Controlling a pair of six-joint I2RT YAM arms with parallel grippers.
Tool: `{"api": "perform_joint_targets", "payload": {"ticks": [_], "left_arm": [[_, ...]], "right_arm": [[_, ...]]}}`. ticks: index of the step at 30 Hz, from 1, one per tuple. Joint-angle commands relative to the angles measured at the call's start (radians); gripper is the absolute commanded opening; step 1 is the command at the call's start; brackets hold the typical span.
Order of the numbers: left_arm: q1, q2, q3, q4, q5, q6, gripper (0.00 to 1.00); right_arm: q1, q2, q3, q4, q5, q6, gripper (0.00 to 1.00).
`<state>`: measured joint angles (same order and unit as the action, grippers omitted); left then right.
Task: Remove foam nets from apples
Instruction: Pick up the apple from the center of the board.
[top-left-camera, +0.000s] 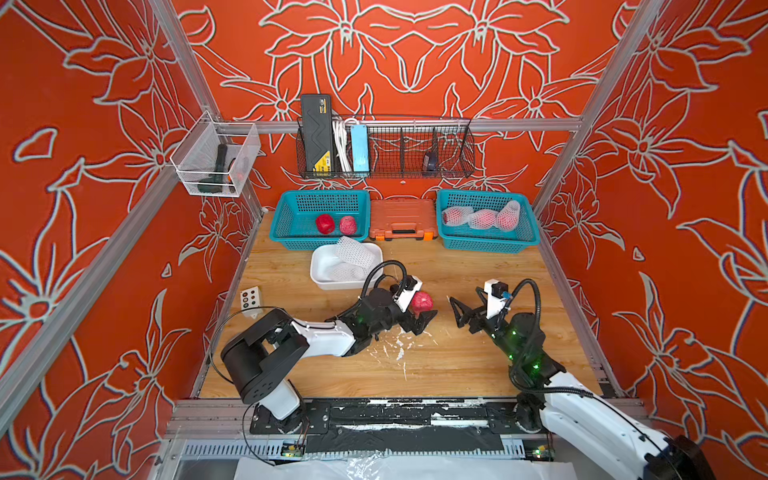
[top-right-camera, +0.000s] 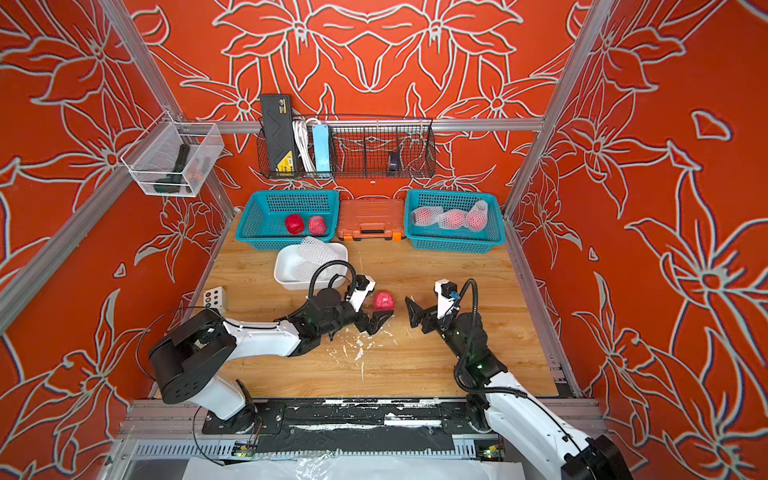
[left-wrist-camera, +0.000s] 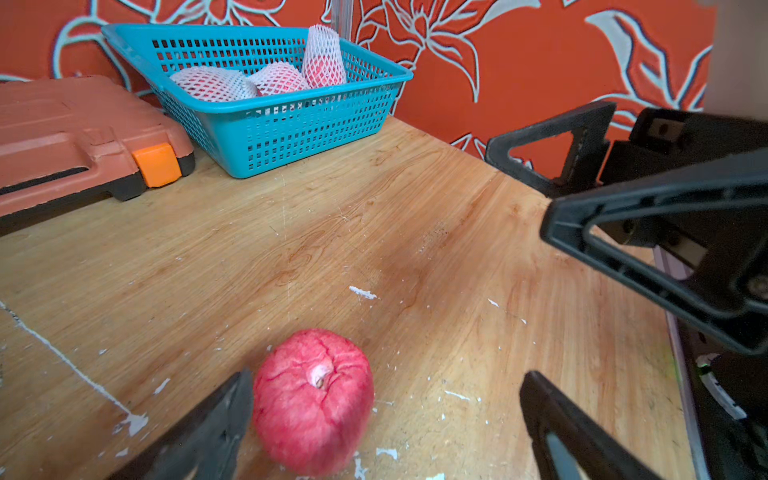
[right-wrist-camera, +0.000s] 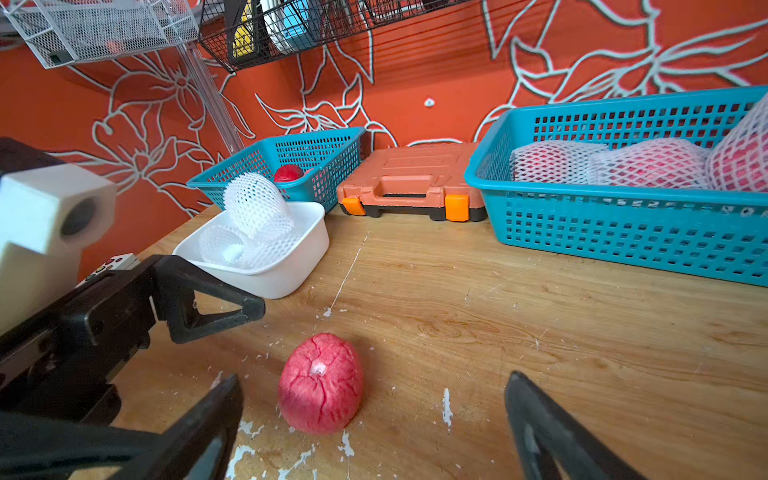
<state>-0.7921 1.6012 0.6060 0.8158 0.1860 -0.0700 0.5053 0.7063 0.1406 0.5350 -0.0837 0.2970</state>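
Table (top-left-camera: 457, 266) middle passable (one apple (top-left-camera: 422, 300) obstructs).

Loose apple (top-left-camera: 422, 300) on table (top-left-camera: 457, 365), mid, btwn fingers of left gripper (left-wrist-camera: 384, 390); right gripper (top-left-camera: 454, 311) just to its right. Back row, L to R: left basket (top-left-camera: 320, 244) w/ two apples (top-left-camera: 325, 223), tool case (top-left-camera: 401, 218), right basket (top-left-camera: 486, 245) w/ three netted apples (top-left-camera: 482, 218). Tub (top-left-camera: 326, 259) w/ foam nets (top-left-camera: 353, 251) just in front of left basket.

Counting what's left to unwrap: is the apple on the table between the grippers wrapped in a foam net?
No, the apple lies bare on the table, its red skin showing with no white mesh.
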Motion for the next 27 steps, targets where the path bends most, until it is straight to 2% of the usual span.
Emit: {"api": "perform_joint_targets", "payload": {"ticks": [1,6,12,25,27], "left_arm": [[-0.004,0.043,0.011,0.046,0.033,0.015,0.98],[-0.006,0.110,0.036,0.065,0.004,0.031,0.98],[-0.004,0.169,0.072,0.087,-0.094,0.019,0.98],[0.011,0.343,0.189,0.070,-0.058,0.001,0.98],[0.012,0.354,0.202,0.059,-0.048,0.002,0.92]], "right_arm": [[0.007,-0.008,-0.001,0.005,0.022,-0.012,0.98],[0.007,-0.013,-0.009,0.014,0.031,-0.001,0.98],[0.006,-0.020,-0.007,0.006,0.035,0.004,0.98],[0.006,-0.063,-0.005,-0.042,0.061,0.004,0.98],[0.006,-0.070,-0.006,-0.043,0.062,0.005,0.98]]}}
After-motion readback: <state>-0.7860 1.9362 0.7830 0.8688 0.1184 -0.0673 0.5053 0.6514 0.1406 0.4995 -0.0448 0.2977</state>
